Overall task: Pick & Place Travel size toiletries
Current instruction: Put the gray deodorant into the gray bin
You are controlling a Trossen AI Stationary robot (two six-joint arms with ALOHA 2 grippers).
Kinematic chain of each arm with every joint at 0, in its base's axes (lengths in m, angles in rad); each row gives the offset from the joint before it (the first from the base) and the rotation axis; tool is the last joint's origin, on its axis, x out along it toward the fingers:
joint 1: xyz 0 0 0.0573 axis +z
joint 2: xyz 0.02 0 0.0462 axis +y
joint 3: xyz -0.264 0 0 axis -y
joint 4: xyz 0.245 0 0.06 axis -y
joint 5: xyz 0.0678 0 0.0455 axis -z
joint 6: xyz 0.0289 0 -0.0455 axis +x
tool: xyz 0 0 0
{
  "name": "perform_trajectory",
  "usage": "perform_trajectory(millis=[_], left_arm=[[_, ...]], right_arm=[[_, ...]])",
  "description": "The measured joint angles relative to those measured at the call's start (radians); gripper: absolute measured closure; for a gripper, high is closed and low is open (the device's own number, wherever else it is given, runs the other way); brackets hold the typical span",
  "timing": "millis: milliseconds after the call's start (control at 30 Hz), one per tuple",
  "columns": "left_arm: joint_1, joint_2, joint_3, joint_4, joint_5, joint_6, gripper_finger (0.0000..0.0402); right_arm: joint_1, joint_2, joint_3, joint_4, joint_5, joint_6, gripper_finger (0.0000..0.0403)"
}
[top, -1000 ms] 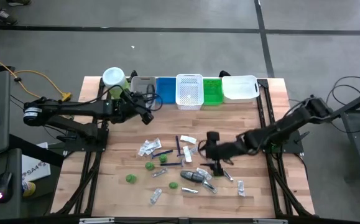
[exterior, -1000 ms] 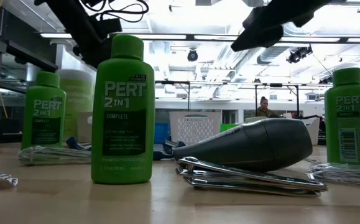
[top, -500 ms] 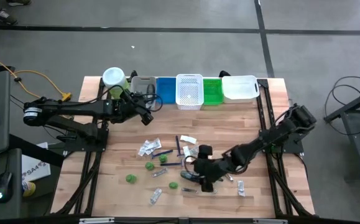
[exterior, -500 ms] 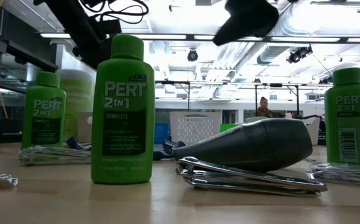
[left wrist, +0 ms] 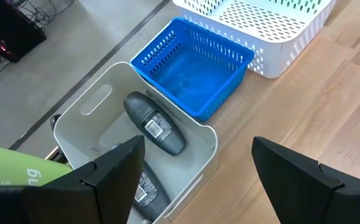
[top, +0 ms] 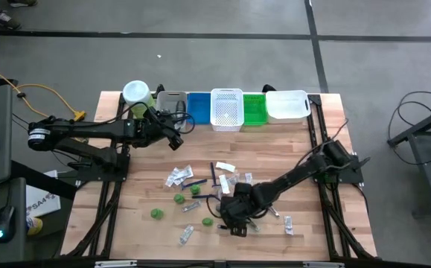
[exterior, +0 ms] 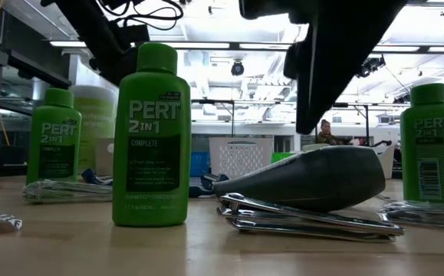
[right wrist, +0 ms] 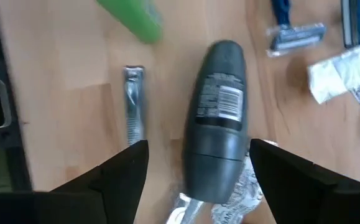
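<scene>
Beneath the right pincer (right wrist: 192,171), spread wide and empty, lies a dark grey oblong deodorant (right wrist: 216,121), barcode-labelled.

I see a row of bins (top: 226,108) along the far edge of the tabletop (top: 312,164), with a jar (top: 135,93) at its left end. My left gripper (top: 176,134) hangs just in front of the leftmost bin (left wrist: 99,134), which has two oblong pieces (left wrist: 155,124) lying in it. The toiletries (top: 200,193) are scattered over the middle of the tabletop, nearer the front. My right gripper (right wrist: 192,171) sits over one oblong piece (right wrist: 219,124), with a nail clipper (right wrist: 133,102) lying beside that piece.
</scene>
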Motion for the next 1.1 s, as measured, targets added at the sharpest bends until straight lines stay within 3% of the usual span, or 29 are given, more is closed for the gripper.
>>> perform_trajectory(millis=[900, 1100], left_arm=[[0.0, 0.0, -0.001, -0.002, 0.0, 0.014, 0.0105], [0.0, 0.0, -0.001, -0.009, 0.0, 0.014, 0.0105]], right_arm=[[-0.012, 0.125, -0.001, 0.004, -0.015, 0.019, 0.013], [-0.012, 0.151, 0.003, 0.023, -0.014, 0.01, 0.0165]])
